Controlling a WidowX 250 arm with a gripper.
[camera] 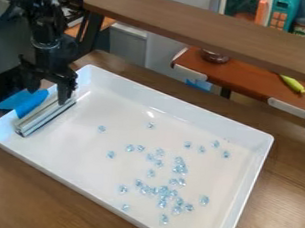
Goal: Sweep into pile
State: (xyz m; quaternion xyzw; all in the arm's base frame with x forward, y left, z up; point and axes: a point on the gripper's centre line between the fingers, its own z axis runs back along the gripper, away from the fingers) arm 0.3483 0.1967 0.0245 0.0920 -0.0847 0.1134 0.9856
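Observation:
The black gripper hangs at the upper left, over the white tray's left corner. Its fingers stand apart, and it is open. A long silver bar leans along the tray's left wall, just below the gripper, with blue material beside it. The right finger overlaps the bar's upper end; whether they touch I cannot tell. Clear bluish pieces are scattered over the tray's middle and right, densest towards the lower right. A few lie apart, such as one piece nearer the bar.
Raised tray walls surround the pieces on a brown wooden table. A wooden shelf board spans the top above the back edge. Behind it, a reddish-brown surface holds a yellow-green object and a dark bowl-like item.

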